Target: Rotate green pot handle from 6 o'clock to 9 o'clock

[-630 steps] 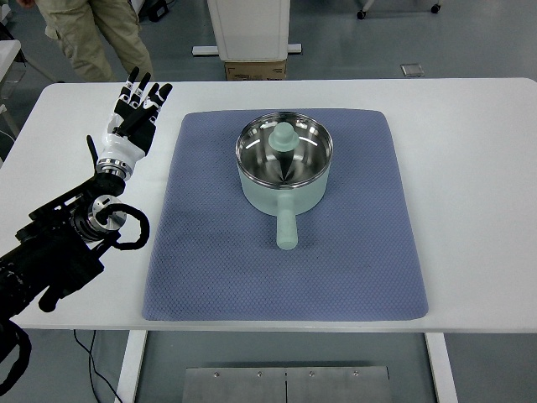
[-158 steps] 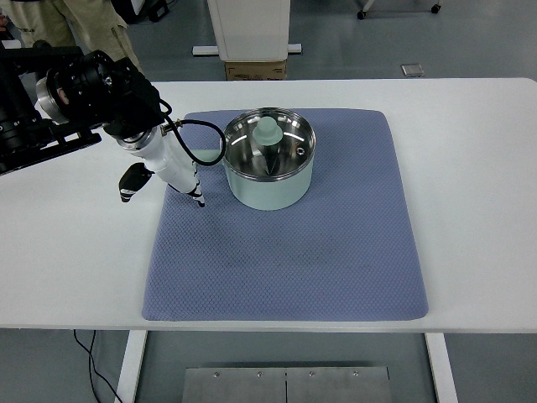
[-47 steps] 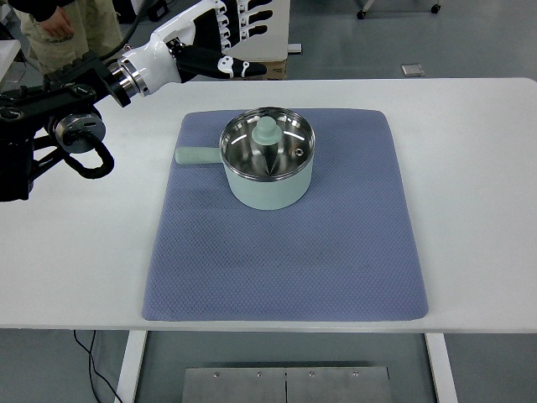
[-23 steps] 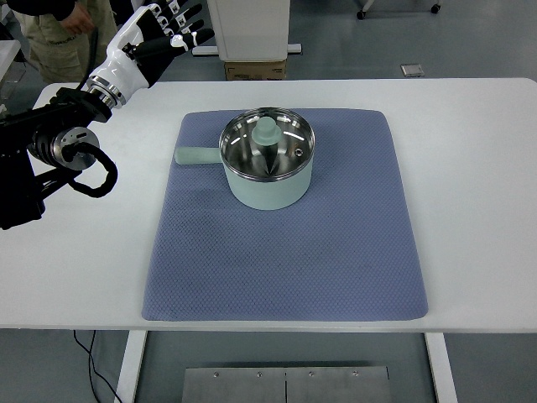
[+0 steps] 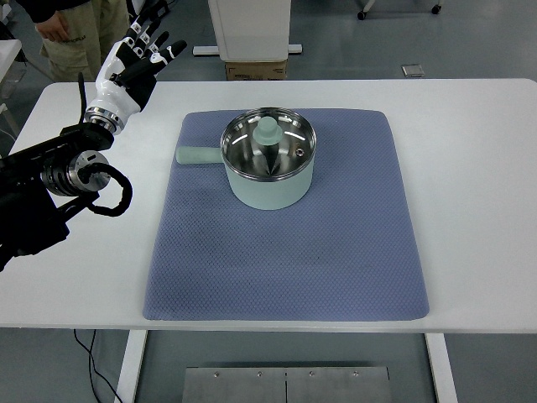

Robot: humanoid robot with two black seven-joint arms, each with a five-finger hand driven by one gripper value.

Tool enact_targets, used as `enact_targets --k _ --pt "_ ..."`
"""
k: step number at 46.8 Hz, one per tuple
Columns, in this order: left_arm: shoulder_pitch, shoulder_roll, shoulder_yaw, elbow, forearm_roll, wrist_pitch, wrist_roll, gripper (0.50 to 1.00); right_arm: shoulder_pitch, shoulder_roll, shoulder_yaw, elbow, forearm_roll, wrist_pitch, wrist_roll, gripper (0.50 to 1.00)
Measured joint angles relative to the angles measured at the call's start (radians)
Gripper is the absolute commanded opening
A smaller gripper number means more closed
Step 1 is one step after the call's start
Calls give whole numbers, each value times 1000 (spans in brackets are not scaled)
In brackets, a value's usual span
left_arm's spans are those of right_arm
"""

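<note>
A pale green pot [image 5: 268, 172] with a shiny steel inside stands on the blue mat [image 5: 285, 252], toward its far middle. Its lid knob [image 5: 268, 128] shows inside the rim. The pot's handle [image 5: 196, 155] points left, raised above the mat. My left hand [image 5: 138, 52] is raised over the table's far left corner, well away from the handle, with its fingers spread and nothing in them. Its black arm [image 5: 50, 180] comes in from the left edge.
The white table [image 5: 478, 185] carries only the mat and pot. A person in khaki trousers [image 5: 75, 25] stands beyond the far left corner, close behind my hand. A white cabinet base and a cardboard box [image 5: 254, 69] stand behind the far edge.
The handle went from pointing toward the near edge to pointing left. In the last second my left hand has drawn back leftward from above the far edge; the pot stays still.
</note>
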Motion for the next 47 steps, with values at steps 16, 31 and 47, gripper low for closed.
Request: enact_targets --k 16,31,47 --pt "67 -59 -70 55 0 -10 1 1000 0 0 0 0 0 0 0 1000" --pt "110 -80 -121 83 1 -14 0 1000 0 0 0 0 0 0 0 1000" --pt "109 -92 -125 104 5 -15 1 1000 0 0 0 0 0 0 0 1000"
